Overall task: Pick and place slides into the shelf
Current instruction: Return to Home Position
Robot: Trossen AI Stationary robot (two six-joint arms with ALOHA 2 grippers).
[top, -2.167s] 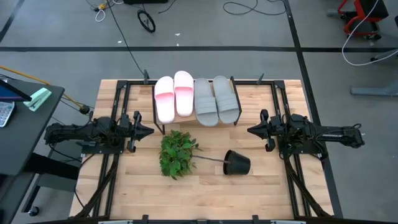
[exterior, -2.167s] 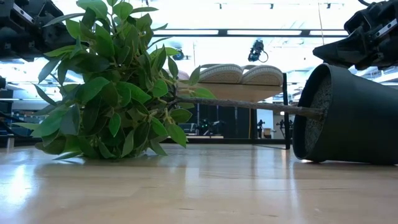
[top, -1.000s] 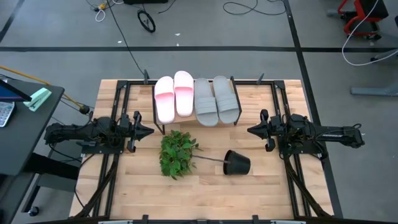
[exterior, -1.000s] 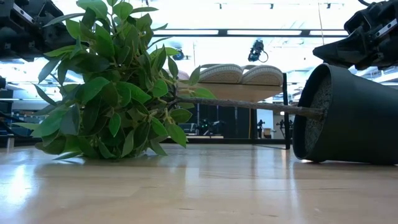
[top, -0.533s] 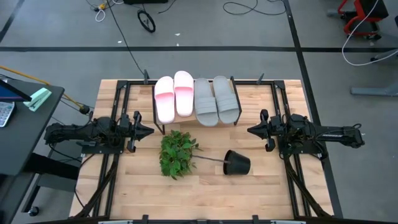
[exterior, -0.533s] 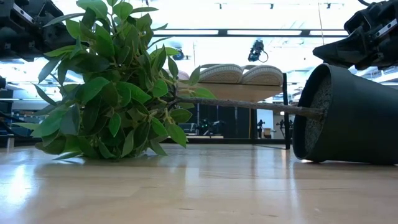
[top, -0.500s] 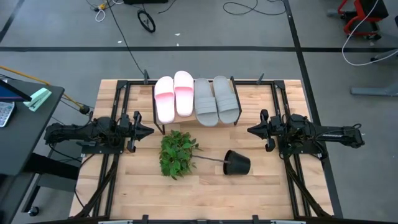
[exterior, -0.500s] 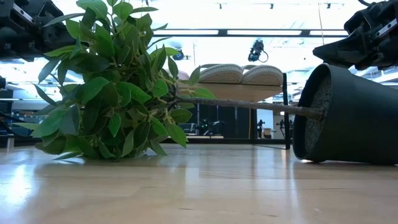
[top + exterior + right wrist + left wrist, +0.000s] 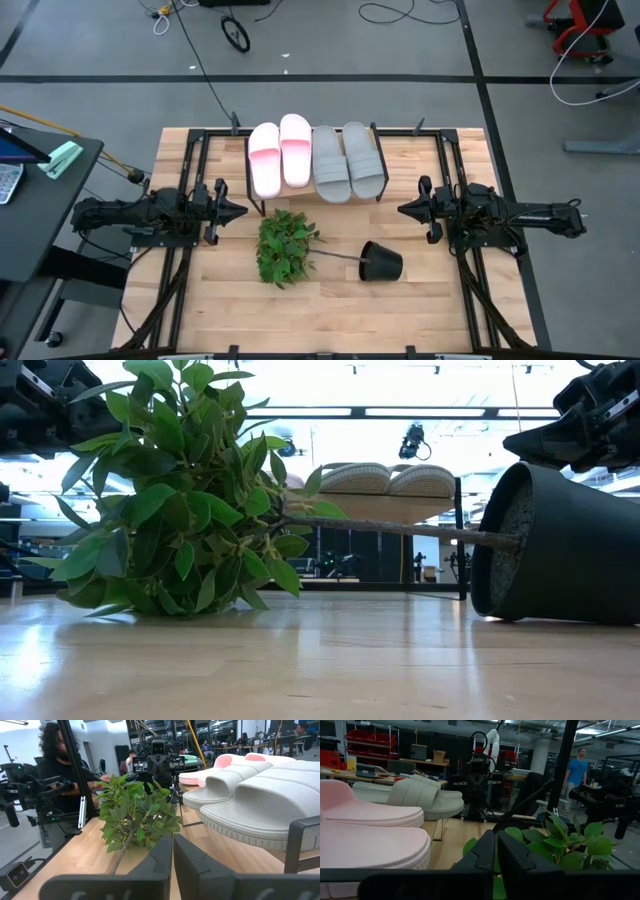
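Observation:
Two pale pink slides (image 9: 265, 160) (image 9: 296, 148) and two grey slides (image 9: 331, 163) (image 9: 362, 158) lie side by side, soles down, on the shelf (image 9: 400, 508) at the table's far middle. The shelf's light top board stands on thin black legs. My left gripper (image 9: 243, 211) stays at the table's left, level and pointing right, just left of the shelf; in its wrist view the fingers (image 9: 496, 834) are shut on nothing. My right gripper (image 9: 401, 210) stays at the table's right, pointing left, its fingers (image 9: 172, 836) shut and empty.
A leafy green plant (image 9: 285, 245) lies tipped over on the wooden table in front of the shelf, its black pot (image 9: 381, 262) on its side toward the right. Black frame rails (image 9: 190, 170) run along both table sides. People stand in the room beyond.

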